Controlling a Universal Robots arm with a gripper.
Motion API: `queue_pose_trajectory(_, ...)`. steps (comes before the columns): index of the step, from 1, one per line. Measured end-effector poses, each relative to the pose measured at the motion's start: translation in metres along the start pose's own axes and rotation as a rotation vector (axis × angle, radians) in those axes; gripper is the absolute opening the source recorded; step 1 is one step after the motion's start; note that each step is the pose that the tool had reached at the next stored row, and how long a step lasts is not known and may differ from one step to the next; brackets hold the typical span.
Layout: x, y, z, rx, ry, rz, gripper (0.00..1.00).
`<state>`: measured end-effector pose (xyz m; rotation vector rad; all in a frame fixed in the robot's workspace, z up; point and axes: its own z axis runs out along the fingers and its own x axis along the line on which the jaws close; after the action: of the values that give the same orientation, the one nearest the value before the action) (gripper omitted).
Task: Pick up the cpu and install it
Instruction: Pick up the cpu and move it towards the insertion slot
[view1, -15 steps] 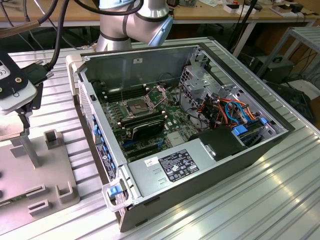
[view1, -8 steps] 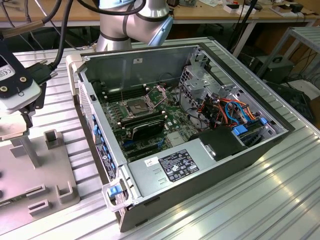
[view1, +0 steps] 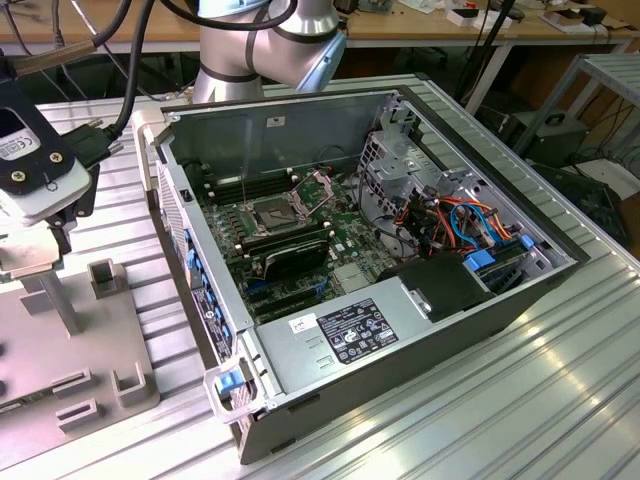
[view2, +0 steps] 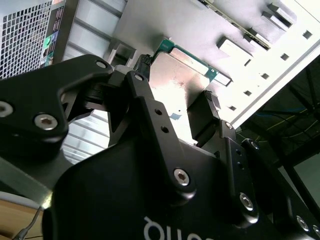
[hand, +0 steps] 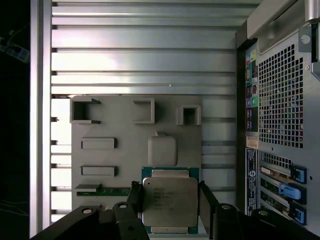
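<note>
Ribbed aluminium tabletop (view1: 560, 400) carries an open computer case (view1: 280, 125), with a grey fixture plate (hand: 129, 161) beside it at the exterior view's left. The tool (hand: 170, 197) hangs over the plate, its two black fingers (hand: 207, 199) clamped on opposite edges of the cpu (hand: 170, 205). The cpu is silver top up with its green rim showing, held above the plate just beside the plate's square pedestal (hand: 162, 150). The socket frame (view1: 315, 190) inside the case is raised.

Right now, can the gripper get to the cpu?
Most likely yes: the gripper is already right at the cpu, and nothing lies between them to block it.
</note>
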<state>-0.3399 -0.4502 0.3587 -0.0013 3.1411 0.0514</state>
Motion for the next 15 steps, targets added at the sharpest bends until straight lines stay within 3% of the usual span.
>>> queue_pose_trajectory(15, -0.0093, 0.0, 0.0, -0.0001, 0.0, 0.0, 0.55)
